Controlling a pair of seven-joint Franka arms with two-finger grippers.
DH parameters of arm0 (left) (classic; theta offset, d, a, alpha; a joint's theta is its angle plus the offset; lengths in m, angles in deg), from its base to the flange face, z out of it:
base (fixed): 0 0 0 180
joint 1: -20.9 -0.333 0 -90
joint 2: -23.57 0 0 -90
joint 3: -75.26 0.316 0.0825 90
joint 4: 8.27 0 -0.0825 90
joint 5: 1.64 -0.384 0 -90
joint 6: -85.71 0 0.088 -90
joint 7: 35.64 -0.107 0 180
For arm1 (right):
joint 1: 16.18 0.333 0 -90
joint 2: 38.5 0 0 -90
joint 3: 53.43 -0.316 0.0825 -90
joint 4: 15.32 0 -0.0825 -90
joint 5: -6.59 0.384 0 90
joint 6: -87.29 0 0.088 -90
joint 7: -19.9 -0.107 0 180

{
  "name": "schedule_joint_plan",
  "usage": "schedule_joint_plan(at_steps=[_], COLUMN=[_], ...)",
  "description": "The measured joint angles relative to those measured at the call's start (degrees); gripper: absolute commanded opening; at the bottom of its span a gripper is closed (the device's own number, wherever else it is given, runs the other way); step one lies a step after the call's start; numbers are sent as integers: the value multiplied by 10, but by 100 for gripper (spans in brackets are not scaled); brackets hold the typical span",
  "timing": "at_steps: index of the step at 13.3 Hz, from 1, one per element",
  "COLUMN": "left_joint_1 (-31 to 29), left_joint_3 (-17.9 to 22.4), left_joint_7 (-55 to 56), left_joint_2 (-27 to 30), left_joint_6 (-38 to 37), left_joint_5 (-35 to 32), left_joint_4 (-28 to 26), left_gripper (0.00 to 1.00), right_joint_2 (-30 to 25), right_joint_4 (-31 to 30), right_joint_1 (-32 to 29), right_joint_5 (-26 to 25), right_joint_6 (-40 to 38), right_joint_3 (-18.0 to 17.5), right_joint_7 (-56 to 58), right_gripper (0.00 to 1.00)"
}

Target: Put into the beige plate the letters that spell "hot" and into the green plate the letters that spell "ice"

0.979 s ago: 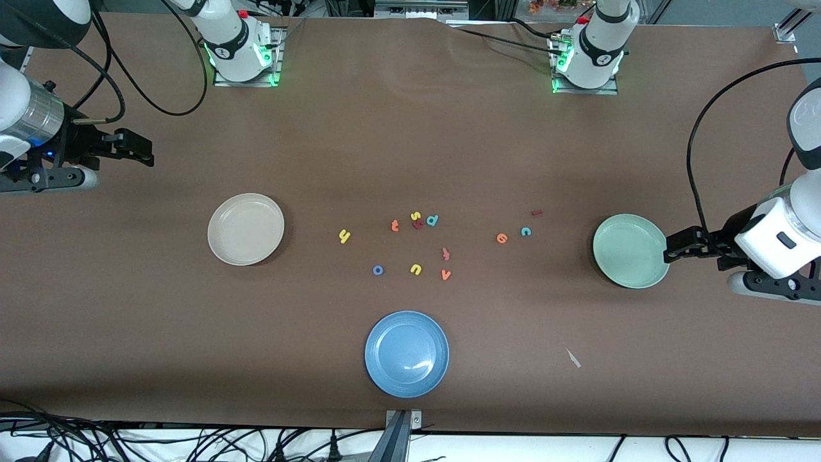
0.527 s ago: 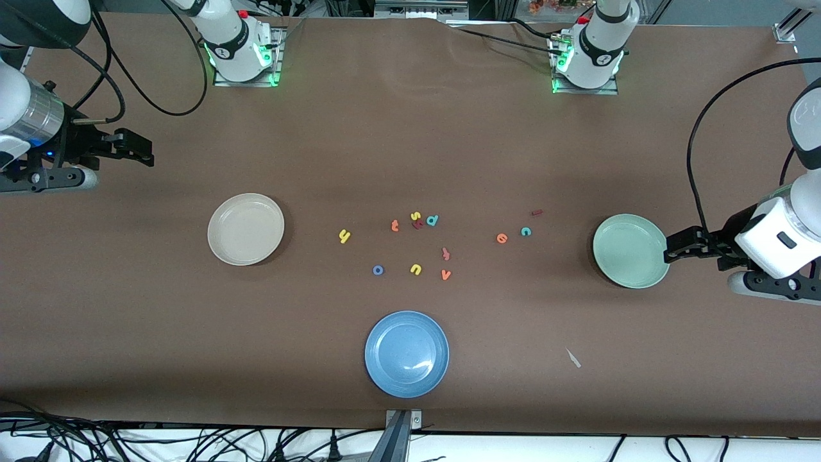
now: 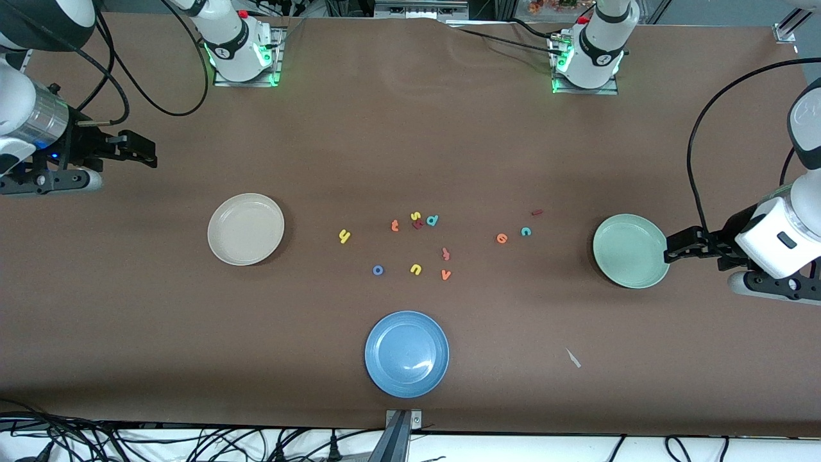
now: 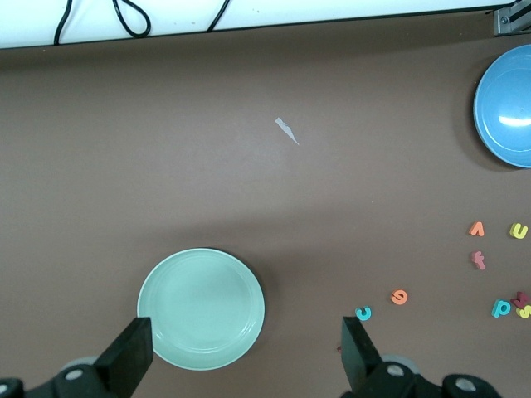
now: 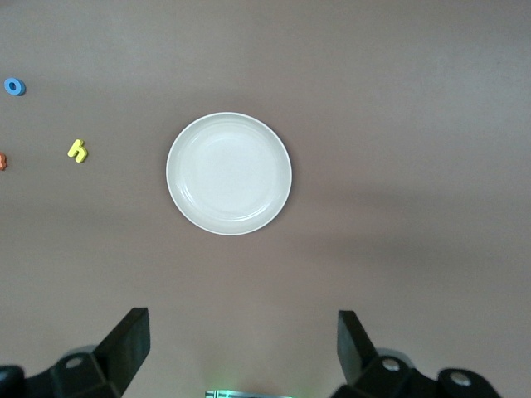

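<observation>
The beige plate (image 3: pixel 245 229) (image 5: pixel 229 173) and the green plate (image 3: pixel 631 251) (image 4: pixel 202 308) both lie bare. Between them, loose on the table, are the yellow h (image 3: pixel 344 236) (image 5: pixel 77 150), orange t (image 3: pixel 394 225), blue o (image 3: pixel 378 270) (image 5: pixel 14 86), dark red i (image 3: pixel 537 212), teal c (image 3: pixel 525 231) (image 4: pixel 363 313) and orange e (image 3: pixel 501 238) (image 4: pixel 399 297). My right gripper (image 3: pixel 142 154) (image 5: pixel 241 348) hangs open over bare table past the beige plate, at the right arm's end. My left gripper (image 3: pixel 672 249) (image 4: pixel 245 356) is open over the green plate's outer rim, holding nothing.
A blue plate (image 3: pixel 406 353) (image 4: pixel 506 108) sits nearest the front camera. Other letters lie among the task's: yellow s (image 3: pixel 415 215), teal d (image 3: pixel 432 220), yellow u (image 3: pixel 415 269), orange v (image 3: pixel 446 274), a pink f (image 3: pixel 445 254). A pale scrap (image 3: pixel 573 358) lies near the front edge.
My right gripper has shifted slightly toward the table's middle. The left arm, plates and letters have not moved.
</observation>
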Motion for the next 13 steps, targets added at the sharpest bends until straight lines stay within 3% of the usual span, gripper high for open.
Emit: schedule_joint_plan(at_steps=[7, 13], left_joint_1=[1, 0], left_joint_3=[0, 0], left_joint_7=[0, 0], left_joint_2=[0, 0], left_joint_6=[0, 0], left_joint_5=[0, 0], left_joint_4=[0, 1], left_gripper=[100, 100], right_joint_2=[46, 210], right_joint_4=[0, 85], right_joint_1=[65, 136], right_joint_5=[14, 30], right_joint_6=[64, 181], right_joint_3=[-2, -4], right_joint_7=[-24, -118], right_gripper=[99, 99])
